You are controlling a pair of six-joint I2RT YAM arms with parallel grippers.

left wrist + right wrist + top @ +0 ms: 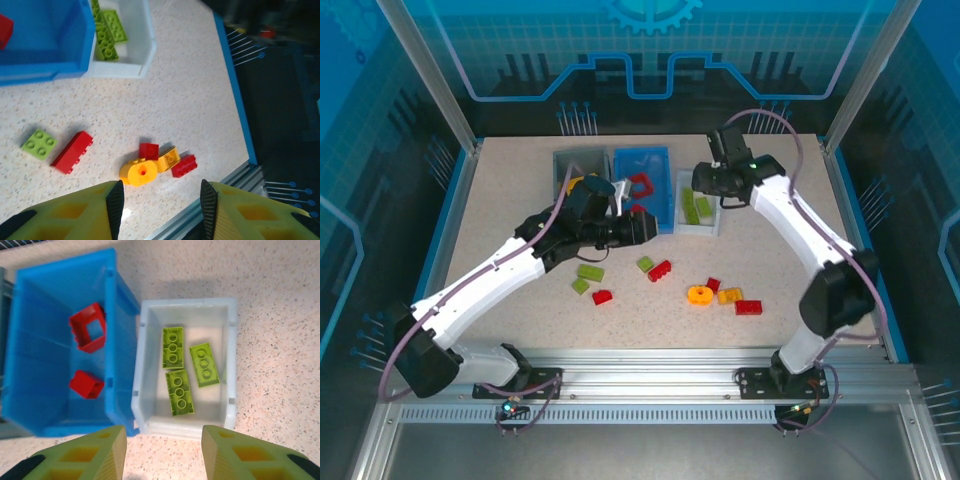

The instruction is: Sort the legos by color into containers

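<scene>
My left gripper (161,199) is open and empty; in the top view it (642,228) hovers by the blue container's (642,180) near end. Loose legos lie below it: a green brick (39,144), a long red brick (72,151), and a cluster of a yellow round piece (140,172), a small red brick (148,150), a yellow brick (169,157) and a red brick (184,165). My right gripper (163,440) is open and empty above the white tray (145,365), which holds three green bricks (172,346). A red frame (88,333) and a red brick (86,384) lie in the blue container (45,315).
The grey container (570,162) stands left of the blue one, partly hidden by my left wrist. More green bricks (590,272) and a red one (603,296) lie on the table's middle. The table's front rail (200,210) runs close to the yellow and red cluster.
</scene>
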